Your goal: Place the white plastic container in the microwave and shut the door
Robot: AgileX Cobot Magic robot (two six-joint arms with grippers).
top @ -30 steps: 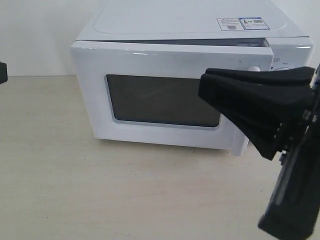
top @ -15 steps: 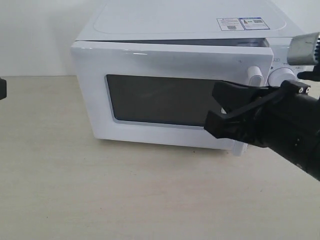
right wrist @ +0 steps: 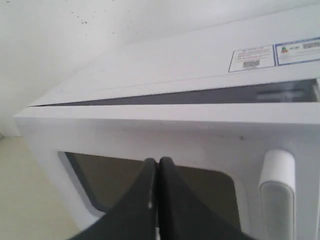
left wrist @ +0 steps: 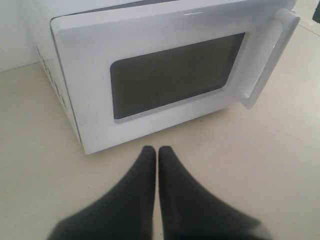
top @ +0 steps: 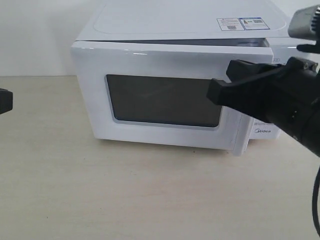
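The white microwave (top: 185,20) stands at the back of the table, its door (top: 95,75) slightly ajar with a dark gap along the top edge. The white plastic container is not in view. My right gripper (top: 222,82) hovers in front of the door's right part, near the vertical bar handle (right wrist: 276,200), fingers pressed together and holding nothing. In its wrist view the tips (right wrist: 158,162) lie over the dark window (right wrist: 200,190). My left gripper (left wrist: 156,150) is shut and empty, high over the table in front of the door (left wrist: 150,45).
The tabletop (top: 125,195) is pale beige wood with a white wall behind. A black part of the left arm (top: 5,100) shows at the left edge. Labels (top: 242,23) sit on the microwave's top.
My right gripper has swung to the right in front of the door's handle side. The left arm's black part has crept lower at the left edge. The door has stayed ajar.
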